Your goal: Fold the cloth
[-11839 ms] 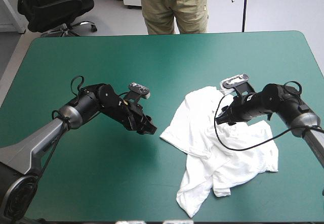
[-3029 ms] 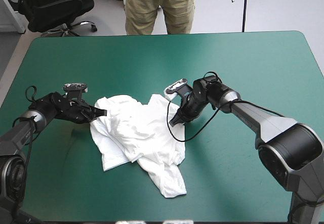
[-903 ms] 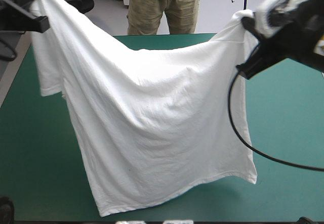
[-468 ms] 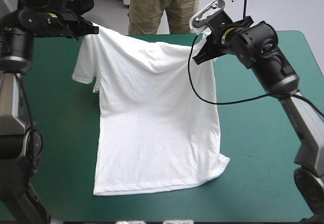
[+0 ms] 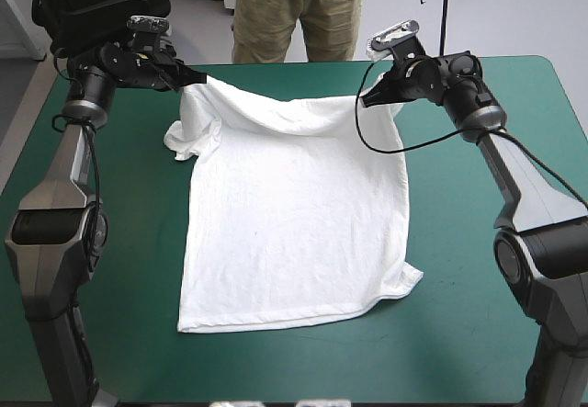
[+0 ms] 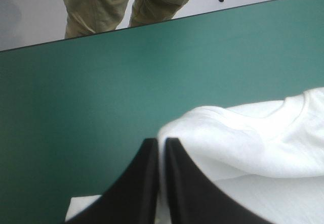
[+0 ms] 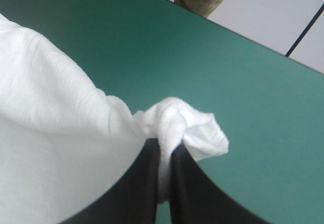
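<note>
Teal-green covers our table, and on it the white T-shirt lies mostly flat at the middle, hem toward the near edge. We pinch its shoulders near the far edge, slightly raised: left gripper on one, right gripper on the other.

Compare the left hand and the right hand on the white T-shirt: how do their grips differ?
The left hand pinches a smooth fold of the white short-sleeved T-shirt; the right hand pinches a crumpled knob that pokes past its tips. A bunched sleeve lies beside the left hand; none shows beside the right hand. Both are shut on the T-shirt's far edge.
</note>
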`<act>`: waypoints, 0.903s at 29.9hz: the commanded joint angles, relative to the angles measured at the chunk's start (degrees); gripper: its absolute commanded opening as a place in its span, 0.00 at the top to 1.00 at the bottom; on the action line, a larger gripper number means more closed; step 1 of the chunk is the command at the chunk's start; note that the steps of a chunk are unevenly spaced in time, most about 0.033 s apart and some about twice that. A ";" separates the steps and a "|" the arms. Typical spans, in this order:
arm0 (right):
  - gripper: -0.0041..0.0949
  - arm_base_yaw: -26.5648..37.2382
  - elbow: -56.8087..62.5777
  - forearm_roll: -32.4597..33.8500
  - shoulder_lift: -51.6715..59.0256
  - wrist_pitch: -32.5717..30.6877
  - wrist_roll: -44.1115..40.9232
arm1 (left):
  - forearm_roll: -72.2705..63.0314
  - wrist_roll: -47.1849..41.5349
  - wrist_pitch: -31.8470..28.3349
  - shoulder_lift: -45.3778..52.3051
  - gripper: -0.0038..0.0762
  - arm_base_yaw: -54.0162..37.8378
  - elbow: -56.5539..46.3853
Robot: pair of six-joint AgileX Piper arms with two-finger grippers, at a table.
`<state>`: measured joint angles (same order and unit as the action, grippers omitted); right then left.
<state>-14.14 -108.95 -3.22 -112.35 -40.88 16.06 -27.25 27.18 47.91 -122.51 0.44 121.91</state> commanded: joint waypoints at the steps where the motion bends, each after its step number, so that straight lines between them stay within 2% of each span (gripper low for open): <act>1: 0.80 2.46 -1.50 -9.25 1.36 4.09 5.77 | -2.51 -0.07 -1.53 3.16 0.77 0.19 1.68; 4: 0.55 4.18 -1.50 -13.80 0.63 4.20 8.75 | -2.51 -0.07 0.80 3.05 0.58 0.19 1.68; 6: 0.34 4.99 -1.50 -14.11 0.87 4.53 9.25 | -2.51 -0.91 1.90 3.05 0.47 0.19 1.68; 9: 0.13 6.48 -3.30 -13.89 2.02 2.05 8.54 | -2.38 -1.40 4.75 3.85 0.44 0.19 1.68; 11: 0.12 7.48 -5.82 -14.01 3.24 -2.31 7.63 | -2.28 -1.40 8.62 4.73 0.44 0.19 1.68; 12: 0.13 7.87 -7.22 -14.16 4.06 -5.31 7.63 | -2.28 -1.40 12.42 5.63 0.44 0.19 1.68; 16: 0.23 8.71 -11.18 -14.16 7.56 -15.94 7.91 | -1.92 -1.63 26.69 8.93 0.44 0.77 1.68; 21: 0.32 8.71 -11.51 -14.71 13.76 -29.60 10.14 | -1.11 -4.38 26.25 16.90 0.45 2.72 -5.10; 27: 0.36 8.71 -8.68 -14.29 21.71 -30.66 6.38 | 5.49 -7.85 26.25 30.64 0.45 6.64 -18.97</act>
<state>-5.92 -117.14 -16.45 -96.48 -71.52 23.87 -22.88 21.55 70.54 -100.51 5.42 106.56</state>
